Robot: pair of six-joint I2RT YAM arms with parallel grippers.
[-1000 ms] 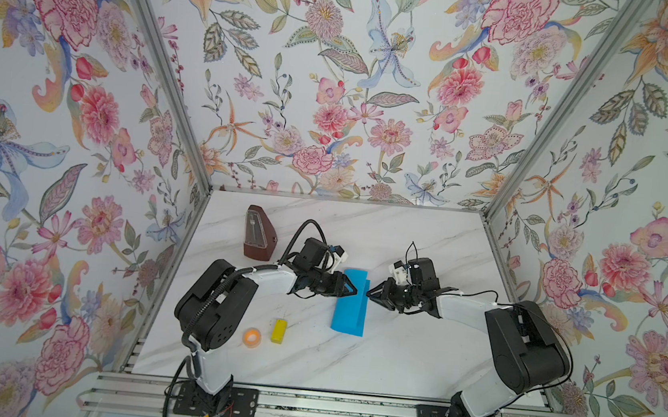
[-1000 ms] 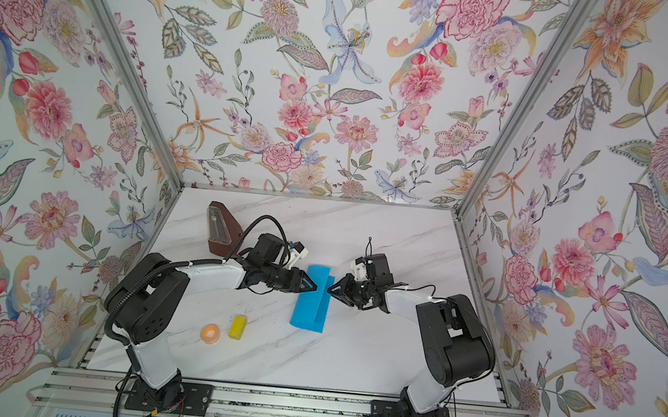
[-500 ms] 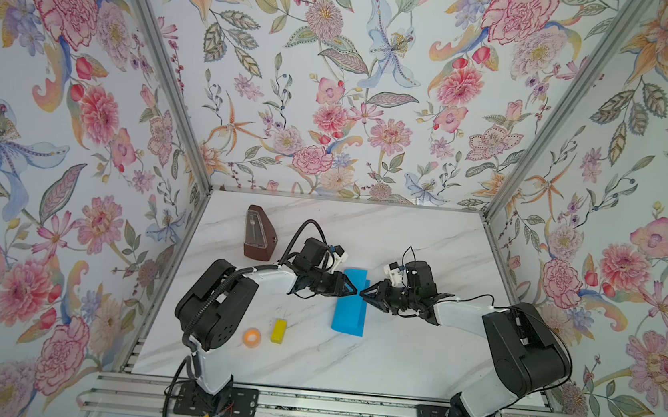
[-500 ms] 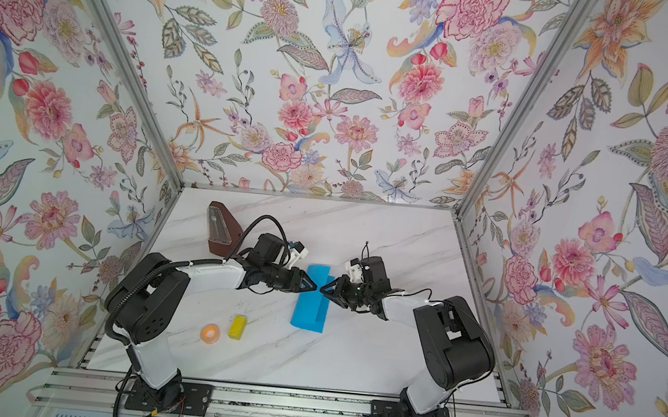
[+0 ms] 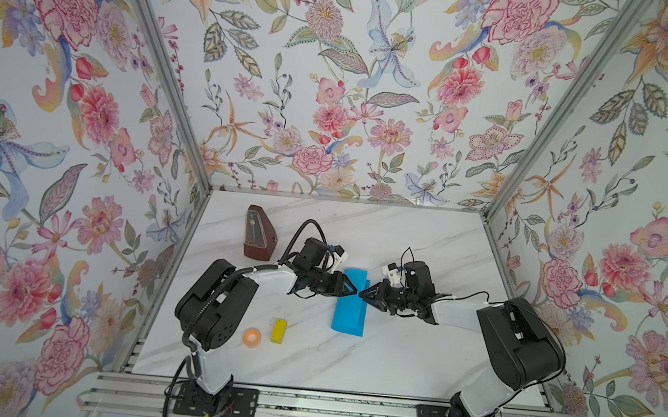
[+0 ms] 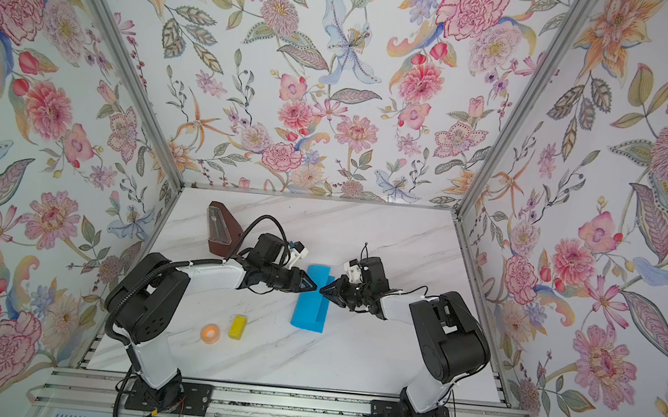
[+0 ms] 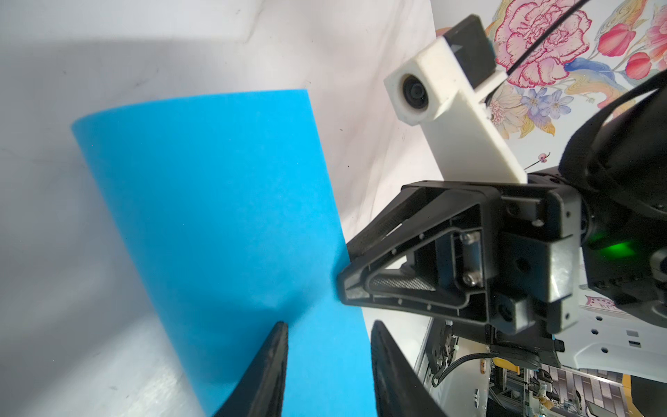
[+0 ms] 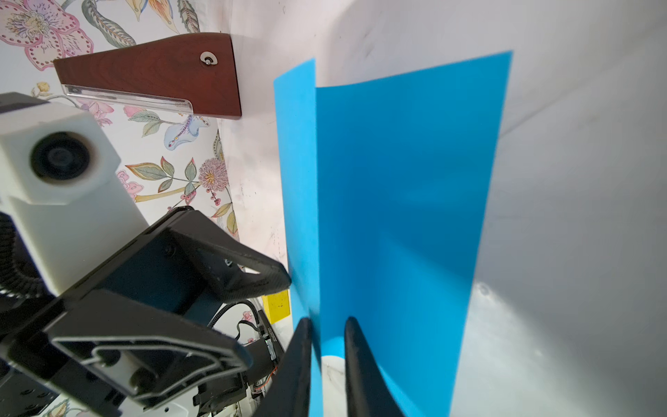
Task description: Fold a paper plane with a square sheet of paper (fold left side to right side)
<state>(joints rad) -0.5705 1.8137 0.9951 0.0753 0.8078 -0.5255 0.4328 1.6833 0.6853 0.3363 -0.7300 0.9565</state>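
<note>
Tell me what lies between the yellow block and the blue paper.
Nothing. In both top views only a bare stretch of the marble table separates the yellow block from the square sheet of paper.

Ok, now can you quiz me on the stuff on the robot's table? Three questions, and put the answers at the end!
1. True or false: the yellow block lies right beside the orange ring.
2. Which is nearer the brown metronome: the left gripper or the right gripper?
3. Both grippers' tips meet at: A) the metronome B) the blue sheet of paper C) the yellow block.

Key: 1 true; 2 the left gripper; 3 B.
</note>
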